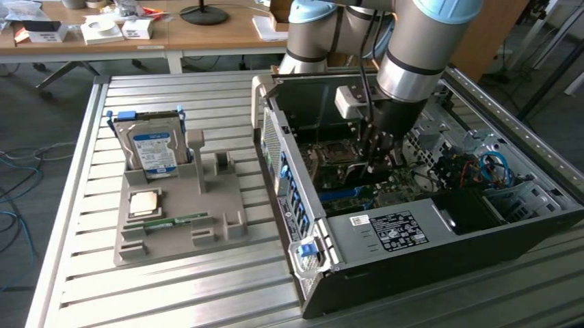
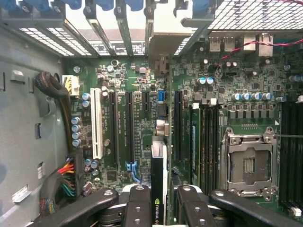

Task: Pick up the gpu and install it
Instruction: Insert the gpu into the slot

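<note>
Inside the computer case (image 1: pixel 456 263), which lies open on the table (image 1: pixel 182 294), the arm reaches straight down so that the end effector (image 1: pixel 374 158) hangs over the motherboard (image 2: pixel 118 71) near the middle of the case. From the wrist view, the end effector (image 2: pixel 162 202) is pinching the gpu (image 2: pixel 157 175): its two dark fingers (image 2: pixel 139 205) press on either face of the thin black card, which is seen edge-on and carries a small green logo on its upper edge. The card stands upright over the board and runs parallel to the long black expansion slots (image 2: pixel 130 125) – it sits between those slots and the memory slots (image 2: pixel 208 142). Whether its lower edge has met a slot cannot be told. A white slot (image 2: pixel 97 130) lies further toward the case's side wall, and the bare metal CPU socket (image 2: pixel 248 163) lies beyond the memory slots.

Outside the case, to its left in the exterior view, a grey holder tray (image 1: pixel 182 232) rests on the table – a silver hard drive (image 1: pixel 153 147) with a blue label stands upright in the part of it far from the camera, with a square processor chip (image 1: pixel 146 203) and a slim green memory stick (image 1: pixel 169 222) lying flat nearer the camera.
</note>
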Motion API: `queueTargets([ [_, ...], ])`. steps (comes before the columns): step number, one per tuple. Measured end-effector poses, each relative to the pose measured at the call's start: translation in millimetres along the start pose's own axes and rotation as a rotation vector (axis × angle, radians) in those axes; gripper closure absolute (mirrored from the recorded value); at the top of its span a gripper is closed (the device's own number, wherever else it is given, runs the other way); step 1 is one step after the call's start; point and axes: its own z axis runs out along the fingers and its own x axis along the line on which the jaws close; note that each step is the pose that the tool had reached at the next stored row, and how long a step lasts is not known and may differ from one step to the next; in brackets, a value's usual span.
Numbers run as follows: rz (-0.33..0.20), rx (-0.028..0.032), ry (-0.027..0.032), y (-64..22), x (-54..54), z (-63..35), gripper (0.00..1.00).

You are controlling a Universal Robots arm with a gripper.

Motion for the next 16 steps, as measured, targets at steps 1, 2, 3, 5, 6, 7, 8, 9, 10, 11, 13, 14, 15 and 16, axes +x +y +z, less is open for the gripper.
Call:
queueTargets([
  [1,0.0,0.0,0.0,0.2,0.0,0.2,0.74],
  [2,0.0,0.0,-0.0001,0.9,0.0,0.4,0.74],
  [3,0.0,0.0,0.0,1.7,0.1,0.5,0.74],
  [5,0.0,0.0001,-0.0001,3.2,0.1,0.7,0.74],
  [6,0.0,0.0,0.0,3.6,0.1,0.7,0.74],
  [7,0.0,0.0,-0.0001,3.7,0.1,0.8,0.74],
  [8,0.0,0.0,-0.0002,3.9,0.2,0.8,0.74],
  [9,0.0,0.0,-0.0002,4.3,0.2,0.8,0.74],
  [10,0.0,0.0001,-0.0002,5.1,0.2,0.9,0.74],
  [11,0.0,0.0002,-0.0003,6.6,0.3,0.9,0.74],
  [13,0.0,0.0003,-0.0002,9.5,0.4,1.0,0.74],
  [14,0.0,0.0003,-0.0001,10.2,0.4,0.9,0.74],
  [15,0.0,0.0003,-0.0001,10.4,0.4,0.9,0.74],
  [16,0.0,0.0003,0.0,10.5,0.5,1.0,0.74],
])
